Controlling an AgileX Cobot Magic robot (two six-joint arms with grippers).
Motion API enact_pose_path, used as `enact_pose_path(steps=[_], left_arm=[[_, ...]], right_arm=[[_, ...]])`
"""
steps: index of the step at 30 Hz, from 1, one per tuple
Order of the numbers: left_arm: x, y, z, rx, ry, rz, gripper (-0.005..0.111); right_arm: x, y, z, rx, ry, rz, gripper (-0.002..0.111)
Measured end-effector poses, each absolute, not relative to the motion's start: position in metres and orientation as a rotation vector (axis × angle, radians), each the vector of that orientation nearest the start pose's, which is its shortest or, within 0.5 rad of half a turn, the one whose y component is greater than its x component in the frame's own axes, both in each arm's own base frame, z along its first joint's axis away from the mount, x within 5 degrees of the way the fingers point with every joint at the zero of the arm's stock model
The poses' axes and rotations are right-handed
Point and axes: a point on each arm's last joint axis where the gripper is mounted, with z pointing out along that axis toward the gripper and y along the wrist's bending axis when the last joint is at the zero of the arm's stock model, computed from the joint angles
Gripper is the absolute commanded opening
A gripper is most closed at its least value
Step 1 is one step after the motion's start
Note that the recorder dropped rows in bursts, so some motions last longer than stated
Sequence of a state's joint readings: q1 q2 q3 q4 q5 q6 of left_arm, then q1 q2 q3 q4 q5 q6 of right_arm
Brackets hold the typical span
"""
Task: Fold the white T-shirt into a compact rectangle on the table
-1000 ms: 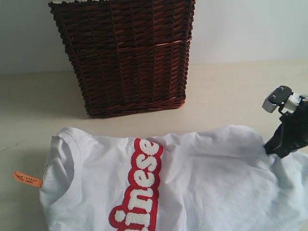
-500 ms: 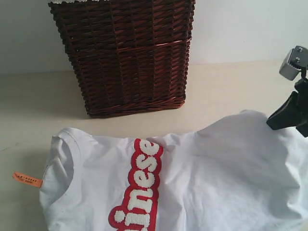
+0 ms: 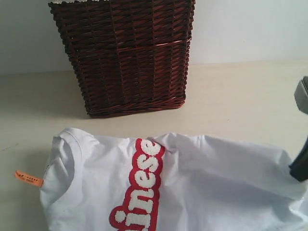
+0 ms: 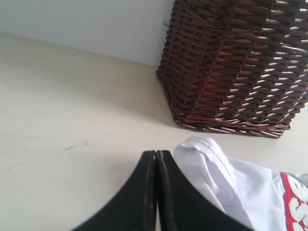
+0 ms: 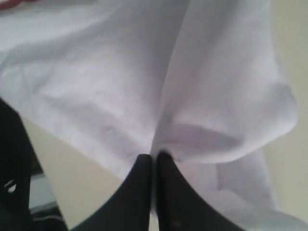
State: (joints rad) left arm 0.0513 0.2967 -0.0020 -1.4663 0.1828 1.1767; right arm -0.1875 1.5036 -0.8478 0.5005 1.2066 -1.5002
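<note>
We have raised the pinched edge of the white T-shirt (image 3: 202, 183)
Our right gripper (image 5: 154, 156), clamped on it, sits higher than before, and the rest of the shirt lies on the table (image 3: 240, 96) before the wicker basket (image 3: 125, 53). Our left gripper (image 4: 156, 153) is closed, empty, just beside the shirt

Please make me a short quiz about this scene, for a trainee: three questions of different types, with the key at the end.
1. True or false: the right claw is shut on the white T-shirt.
2. What stands beyond the shirt in the exterior view? A) wicker basket B) metal bucket C) cardboard box
3. Fill in: the small neck tag is ____ in colour.
Key: 1 true; 2 A; 3 orange.
</note>
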Motion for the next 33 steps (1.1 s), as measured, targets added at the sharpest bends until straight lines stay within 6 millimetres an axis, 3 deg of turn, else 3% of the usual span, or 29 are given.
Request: enact_pose_path(steps=[5, 10, 14, 19, 22, 27, 29, 33], left_arm=[[0.079, -0.012, 0.192, -0.175, 1.798, -0.332, 0.000], [0.079, -0.012, 0.192, -0.175, 1.798, -0.332, 0.000], [0.079, -0.012, 0.192, -0.175, 1.798, -0.332, 0.000], [0.079, -0.012, 0.192, -0.175, 1.798, -0.332, 0.000], [0.079, -0.012, 0.192, -0.175, 1.798, -0.332, 0.000], [0.079, -0.012, 0.192, -0.175, 1.798, -0.332, 0.000], [0.079, -0.012, 0.192, -0.175, 1.798, -0.332, 0.000], [0.079, -0.012, 0.192, -0.175, 1.798, -0.332, 0.000]], right_arm=[[0.192, -0.006, 0.191, -1.640, 2.534, 0.650, 0.002], [0.155, -0.006, 0.177, -1.797, 2.550, 0.665, 0.026], [0.141, -0.008, 0.170, -1.866, 2.570, 0.682, 0.045], [0.142, -0.006, 0.174, -1.835, 2.555, 0.670, 0.047], [0.151, -0.002, 0.194, -1.754, 2.484, 0.575, 0.047], [0.176, -0.001, 0.246, -1.542, 2.231, 0.108, 0.047], [0.187, -0.006, 0.257, -1.456, 2.182, -0.068, 0.046], [0.198, -0.018, 0.236, -1.442, 2.364, -0.066, 0.041]])
